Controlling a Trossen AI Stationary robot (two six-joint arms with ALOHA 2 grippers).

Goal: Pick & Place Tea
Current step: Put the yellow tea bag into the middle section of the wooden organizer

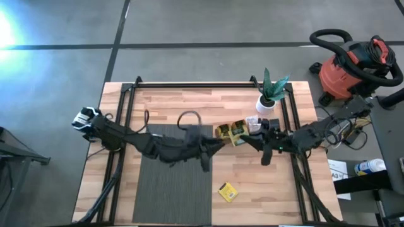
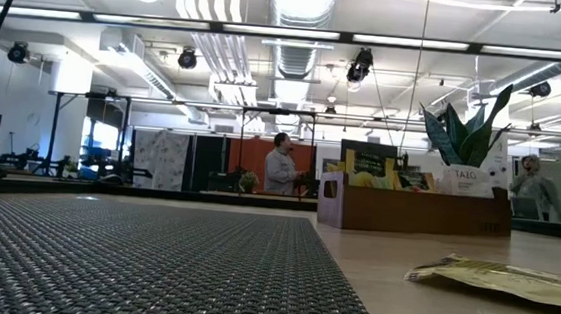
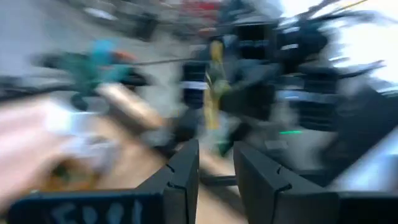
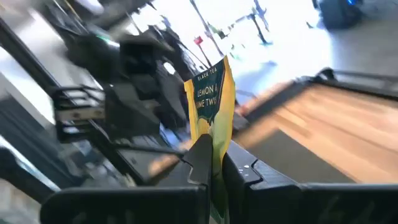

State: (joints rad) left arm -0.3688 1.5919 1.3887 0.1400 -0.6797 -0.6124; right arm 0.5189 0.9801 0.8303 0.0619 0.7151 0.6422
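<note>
My right gripper (image 4: 213,152) is shut on a yellow tea sachet (image 4: 211,99) printed "Lemon Lime Twist", held in the air over the middle of the table. My left gripper (image 3: 216,163) faces it from the table's left, level and open, with nothing between its fingers. That sachet (image 3: 214,81) shows blurred ahead of it. In the high view the two grippers, left (image 1: 219,146) and right (image 1: 245,140), nearly meet beside the brown wooden tray (image 1: 235,132). The tray (image 2: 412,210) holds more tea. Another yellow sachet (image 1: 228,192) lies flat on the wood near the front edge, also in the low view (image 2: 502,280). My right gripper pinches one end of the yellow sachet (image 4: 215,138) between its two fingers. The fingers come level from the table's right. The sachet sticks out past the fingertips, seen nearly edge-on, lifted clear of the table and the tray.
A dark grey woven mat (image 1: 173,183) covers the table's near left part, under my left arm. A potted plant (image 1: 270,96) stands at the far right by the tray. A red shop vacuum (image 1: 350,66) sits on the floor to the right. People stand in the room behind.
</note>
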